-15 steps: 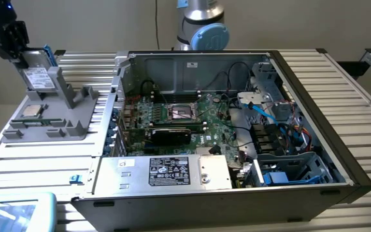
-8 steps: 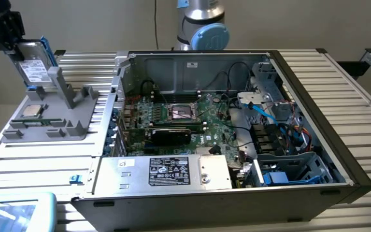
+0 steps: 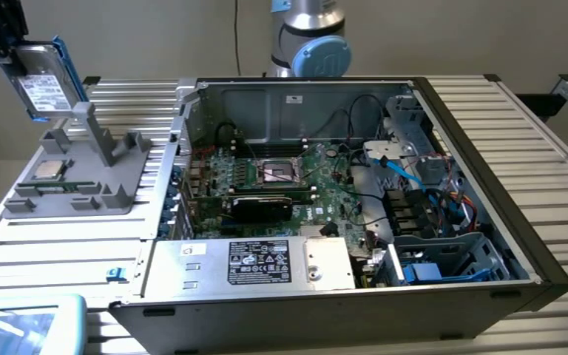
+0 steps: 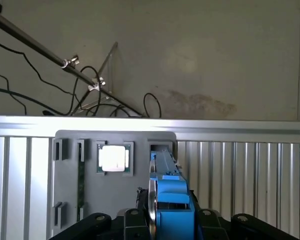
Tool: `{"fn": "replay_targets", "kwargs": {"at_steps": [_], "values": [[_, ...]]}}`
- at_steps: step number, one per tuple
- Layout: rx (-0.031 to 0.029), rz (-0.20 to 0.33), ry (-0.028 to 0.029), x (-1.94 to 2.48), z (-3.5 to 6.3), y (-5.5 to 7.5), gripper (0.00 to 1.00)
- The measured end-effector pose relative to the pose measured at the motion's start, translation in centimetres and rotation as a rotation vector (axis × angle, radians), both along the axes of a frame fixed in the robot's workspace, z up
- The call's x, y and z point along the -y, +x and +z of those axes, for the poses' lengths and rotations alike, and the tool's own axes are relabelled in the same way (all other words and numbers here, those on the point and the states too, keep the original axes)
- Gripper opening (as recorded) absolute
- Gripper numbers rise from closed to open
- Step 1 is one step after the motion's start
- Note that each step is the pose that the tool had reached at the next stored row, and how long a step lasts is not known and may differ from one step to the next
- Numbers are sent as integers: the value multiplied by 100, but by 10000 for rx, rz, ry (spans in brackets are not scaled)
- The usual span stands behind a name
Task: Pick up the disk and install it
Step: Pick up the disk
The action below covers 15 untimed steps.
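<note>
The disk (image 3: 44, 87), silver-grey with a white label and blue rails, hangs tilted in the air at the exterior view's far left, above the grey holder stand (image 3: 77, 181). My gripper (image 3: 15, 53) is shut on its upper end. In the wrist view the disk (image 4: 169, 192) is edge-on, its blue rail between the black fingers (image 4: 206, 220), and under it lies the holder stand (image 4: 70, 175) with an empty slot. The open computer case (image 3: 461, 133) lies to the exterior view's right of the stand.
A small square CPU chip (image 3: 49, 170) sits in the stand, bright in the wrist view as the chip (image 4: 113, 158). Inside the case are the motherboard (image 3: 274, 174), a silver power supply (image 3: 254, 262) and a blue-trimmed drive cage (image 3: 442, 259). Cables and a rod (image 4: 65, 62) cross beyond the table edge.
</note>
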<state>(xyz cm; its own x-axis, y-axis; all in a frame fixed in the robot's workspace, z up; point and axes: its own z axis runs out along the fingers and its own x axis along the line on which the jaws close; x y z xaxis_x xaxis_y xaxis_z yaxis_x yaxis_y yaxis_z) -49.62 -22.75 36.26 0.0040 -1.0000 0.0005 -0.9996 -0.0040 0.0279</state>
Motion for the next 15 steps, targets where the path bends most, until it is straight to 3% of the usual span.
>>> {"fn": "replay_targets", "kwargs": {"at_steps": [6, 15], "values": [[21, 1, 0, 1, 245, 39, 37], [31, 0, 0, 0, 514, 268, 37]]}}
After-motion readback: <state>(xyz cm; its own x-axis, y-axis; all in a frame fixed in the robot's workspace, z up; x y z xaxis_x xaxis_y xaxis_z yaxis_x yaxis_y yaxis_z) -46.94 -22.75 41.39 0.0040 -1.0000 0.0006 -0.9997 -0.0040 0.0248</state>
